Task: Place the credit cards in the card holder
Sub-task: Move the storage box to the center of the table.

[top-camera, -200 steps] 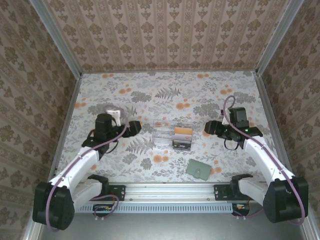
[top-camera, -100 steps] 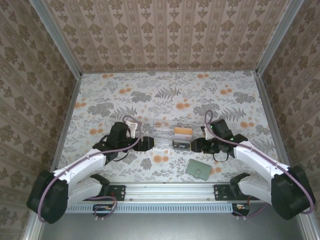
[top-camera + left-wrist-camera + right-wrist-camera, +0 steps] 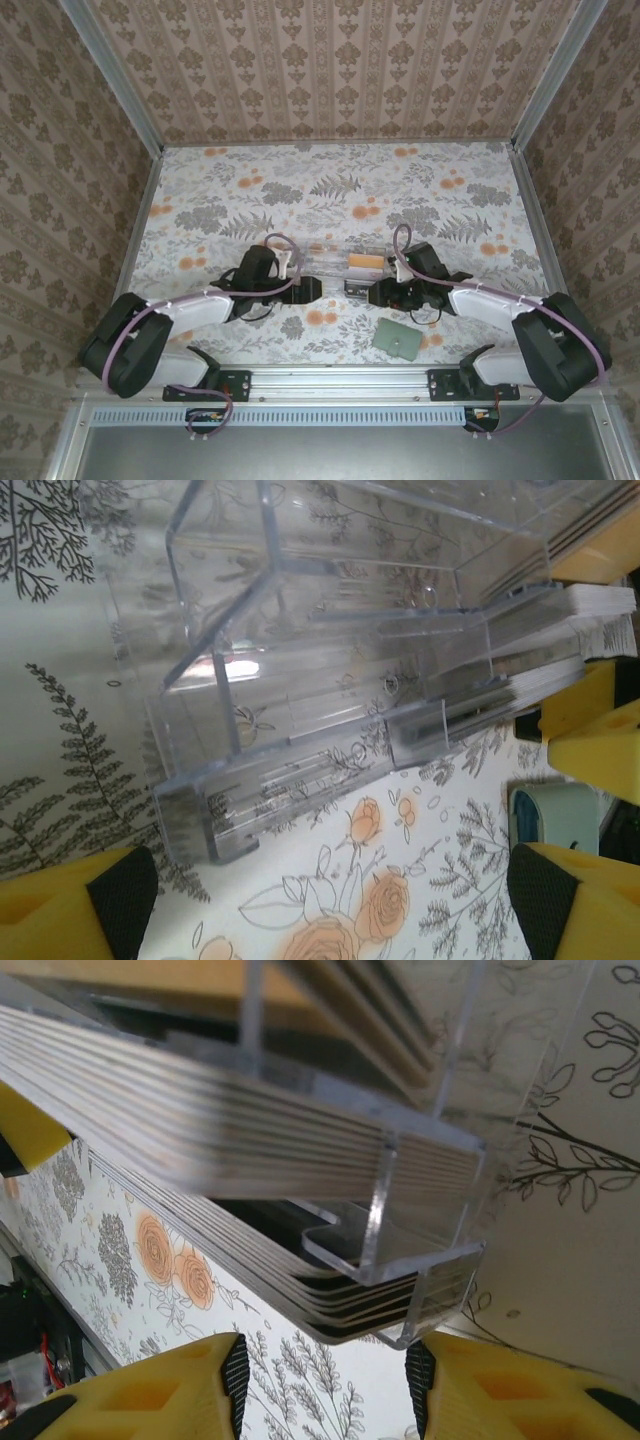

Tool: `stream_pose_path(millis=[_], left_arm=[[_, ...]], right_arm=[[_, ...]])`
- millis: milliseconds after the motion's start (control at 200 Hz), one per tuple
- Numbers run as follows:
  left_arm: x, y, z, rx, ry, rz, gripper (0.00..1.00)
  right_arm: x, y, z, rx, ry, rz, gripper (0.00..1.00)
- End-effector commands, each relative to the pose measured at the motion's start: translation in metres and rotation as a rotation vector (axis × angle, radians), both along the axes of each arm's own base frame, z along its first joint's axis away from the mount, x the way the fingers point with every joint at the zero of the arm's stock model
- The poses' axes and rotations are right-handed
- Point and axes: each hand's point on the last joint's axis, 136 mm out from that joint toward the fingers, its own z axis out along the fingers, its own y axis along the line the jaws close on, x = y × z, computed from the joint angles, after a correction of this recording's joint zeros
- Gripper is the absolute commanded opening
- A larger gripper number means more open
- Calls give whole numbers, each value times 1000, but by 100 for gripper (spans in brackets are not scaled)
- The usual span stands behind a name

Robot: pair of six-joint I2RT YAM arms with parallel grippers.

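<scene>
So we're at the reach-in step: left tool (image 3: 312, 288) is spread wide and right tool (image 3: 372, 292) about half open, flanking the box (image 3: 335, 268) mid-desk (image 3: 250, 180) where the cards (image 3: 250, 1120) sit stacked. The holder (image 3: 398, 340) lies folded nearer us. Next we probably need to pinch one card out.

The counter (image 3: 330, 190) has a covering with a pattern of grey leaves and orange flowers. In its middle stands a clear plastic box (image 3: 325, 255). The sage-green card holder (image 3: 398, 340) lies flat and closed nearer the front edge, to the right, apart from the box.
</scene>
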Motion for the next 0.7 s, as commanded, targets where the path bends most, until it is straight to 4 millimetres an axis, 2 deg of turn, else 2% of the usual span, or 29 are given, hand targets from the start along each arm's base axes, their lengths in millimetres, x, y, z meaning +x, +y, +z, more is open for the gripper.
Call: stream_pose_path(millis=[0, 145, 165, 285, 515, 695], left_arm=[[19, -19, 21, -81, -38, 12, 91], [34, -23, 14, -74, -39, 52, 90], [36, -23, 13, -71, -39, 58, 90], [52, -20, 3, -50, -32, 120, 89], [88, -15, -1, -39, -43, 179, 90], [119, -12, -5, -38, -44, 219, 89]], right_arm=[[13, 11, 5, 47, -32, -13, 49], [26, 14, 9, 57, -61, -38, 49], [27, 14, 2, 47, -45, -42, 49], [40, 18, 2, 38, -62, -50, 49], [65, 26, -4, 14, -82, -55, 49], [75, 30, -7, 13, -79, -58, 50]])
